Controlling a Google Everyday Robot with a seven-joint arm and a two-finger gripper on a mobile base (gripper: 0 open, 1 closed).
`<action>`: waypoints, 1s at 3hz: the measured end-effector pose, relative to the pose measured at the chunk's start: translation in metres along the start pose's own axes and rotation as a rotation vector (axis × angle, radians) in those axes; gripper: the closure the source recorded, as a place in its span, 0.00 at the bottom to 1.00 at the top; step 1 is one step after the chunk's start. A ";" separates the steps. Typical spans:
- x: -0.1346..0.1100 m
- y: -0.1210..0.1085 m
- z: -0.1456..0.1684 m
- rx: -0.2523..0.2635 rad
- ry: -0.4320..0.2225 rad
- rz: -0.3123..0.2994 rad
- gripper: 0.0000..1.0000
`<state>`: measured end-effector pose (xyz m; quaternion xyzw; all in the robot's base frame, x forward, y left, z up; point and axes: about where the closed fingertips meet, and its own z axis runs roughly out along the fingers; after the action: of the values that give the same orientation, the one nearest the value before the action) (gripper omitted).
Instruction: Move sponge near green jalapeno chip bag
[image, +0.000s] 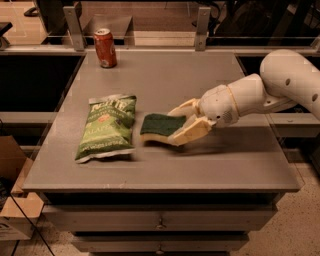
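Tool releasing sponge, just beside green jalapeno chip bag, low over bench. Risk: drifting further shoves bag; early release tumbles sponge.

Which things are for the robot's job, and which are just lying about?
For the job: small dark green and yellow sponge, being released by the hand beside the flat crinkly green chip bag.
Just there: red-orange metal soda can, far corner.

Likely robot lab: drawered grey table, rail posts behind table, cardboard box at table's left; gripper above table, releasing sponge.
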<state>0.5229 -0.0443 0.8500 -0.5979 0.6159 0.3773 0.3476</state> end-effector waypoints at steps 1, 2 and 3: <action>-0.006 0.014 0.019 -0.031 -0.092 0.020 0.36; -0.010 0.015 0.022 -0.035 -0.103 0.019 0.13; -0.011 0.016 0.024 -0.039 -0.103 0.018 0.00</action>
<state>0.5072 -0.0178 0.8485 -0.5790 0.5949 0.4226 0.3637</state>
